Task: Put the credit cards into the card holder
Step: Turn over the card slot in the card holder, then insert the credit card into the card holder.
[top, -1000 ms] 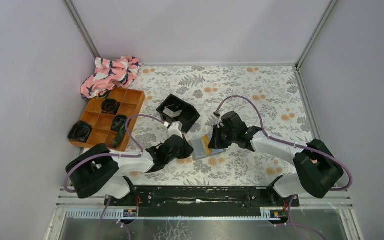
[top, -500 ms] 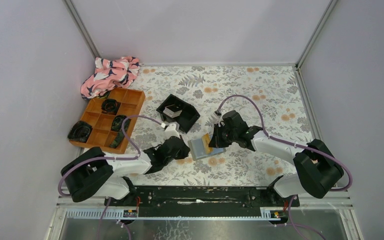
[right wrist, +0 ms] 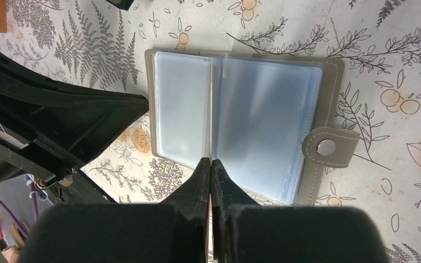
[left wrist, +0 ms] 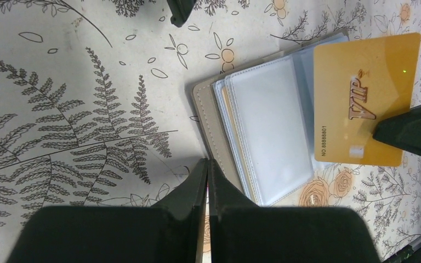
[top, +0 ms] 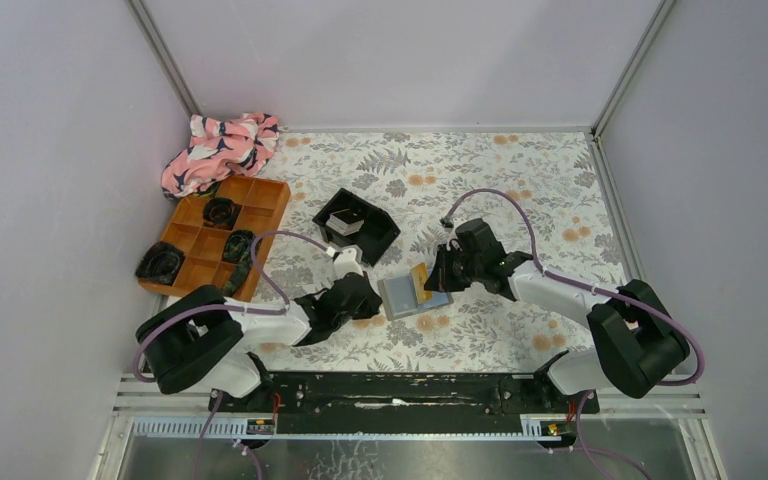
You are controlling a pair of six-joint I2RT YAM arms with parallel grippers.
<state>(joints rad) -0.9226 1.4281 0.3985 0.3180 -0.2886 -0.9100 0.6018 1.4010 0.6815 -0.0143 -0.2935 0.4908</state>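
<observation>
Right hand, pinched on the gold card, has drawn back slightly. The card hangs from its tips over the open card holder directly beneath, not yet sleeved. Left hand, fingers together and empty, sits at the holder's edge. Insertion judged pending.

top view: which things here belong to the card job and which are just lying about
Job: gold VIP card, open card holder, black tray holding pale cards.
Lying about: orange compartment tray with dark items, pink patterned cloth.
</observation>
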